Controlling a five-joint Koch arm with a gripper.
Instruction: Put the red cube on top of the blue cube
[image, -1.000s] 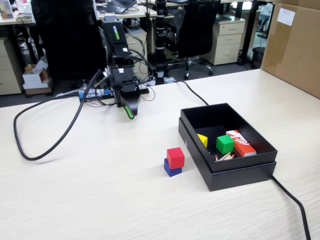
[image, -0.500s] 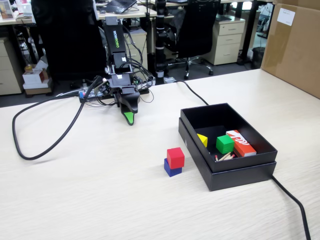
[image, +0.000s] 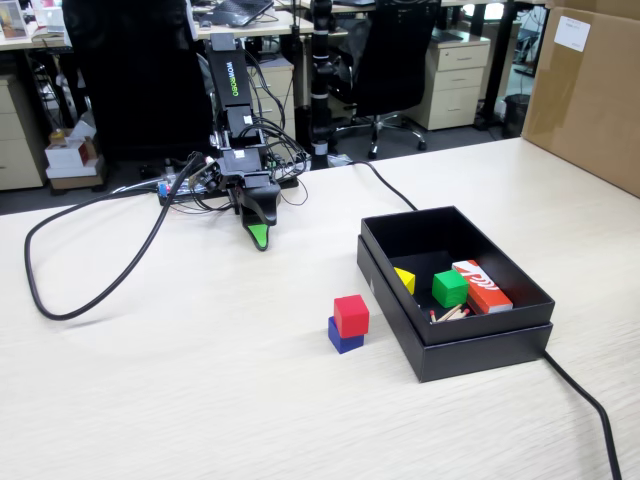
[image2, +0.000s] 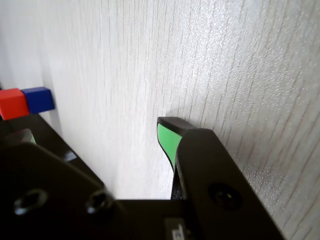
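Fixed view is showing the red cube (image: 351, 314) sitting atop the blue cube (image: 341, 338) (gripper (image: 258, 236) well apart, finger spacing impossible to tell).

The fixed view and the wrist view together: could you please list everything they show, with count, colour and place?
red cube: one, red, stacked on the blue cube, just left of the box in the fixed view.
blue cube: one, deep blue, on the table under the red cube.
box: one, black, open, right of the cubes.
green cube: one, green, inside the box.
yellow block: one, yellow, inside the box.
orange-red box: one, white markings, inside the box.
sticks: several thin ones, inside the box.
cables: at least two, black, one looping on the table, another running behind the box.
table: one, pale wood.
tool: one, black with green tip, near the table, apart from the cubes; only one tip visible.
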